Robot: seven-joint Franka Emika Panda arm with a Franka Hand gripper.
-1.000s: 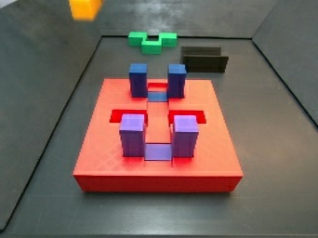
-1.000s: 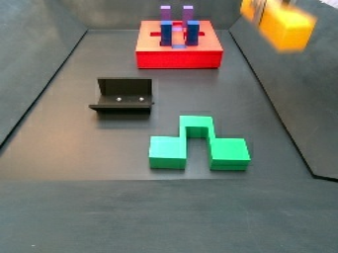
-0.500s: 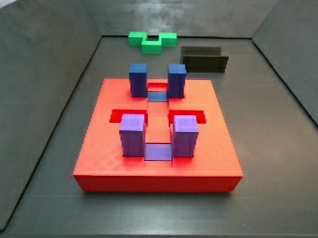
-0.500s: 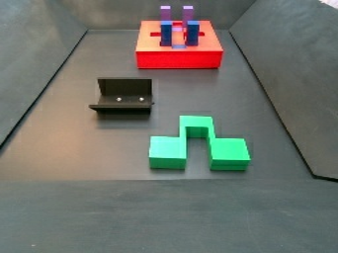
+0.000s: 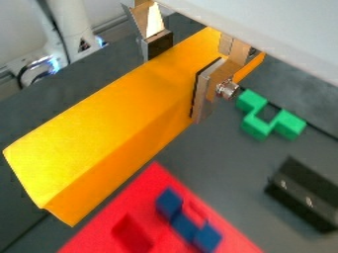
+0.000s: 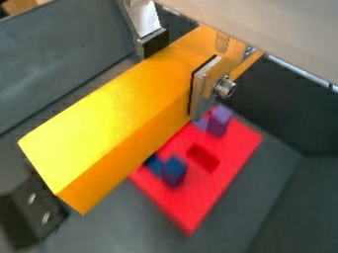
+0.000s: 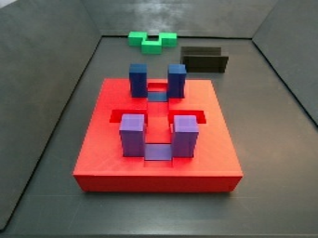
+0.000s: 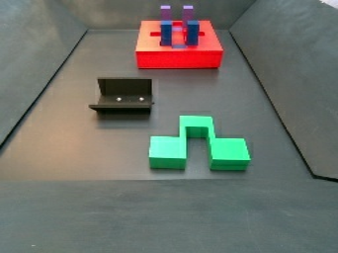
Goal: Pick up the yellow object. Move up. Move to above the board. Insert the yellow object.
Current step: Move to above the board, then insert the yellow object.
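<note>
Yellow bar held high, board below and off to one side

Yellow fills both wrist views: the yellow object [image 5: 126,124] is clamped crosswise in the claw [image 5: 185,61], one silver finger [image 5: 209,87] flat against its near face and the other finger [image 5: 149,22] against its far face. The grip sits toward one end, so most of the bar's length runs out to one side of the claw. Neither side view shows the claw or the bar, so I judge both to be above those cameras' frames.

The board [image 7: 158,139] rests on the dark desk [image 7: 267,177]. Purple posts [image 7: 132,134] stand toward 6 o'clock in that side view and blue posts [image 7: 138,79] toward 12 o'clock, with red recesses between them. In a wrist view the board [image 6: 211,168] shows only past the bar's lower edge, so the claw is not yet centred over it.

Travel toward the board comes next, I judge, and the fit turns on the bar's long axis lining up with the slot between the post pairs.

At 12 o'clock beyond the board lie the green notched block [image 7: 152,39] and the fixture [image 7: 204,59], both well apart from it.
</note>
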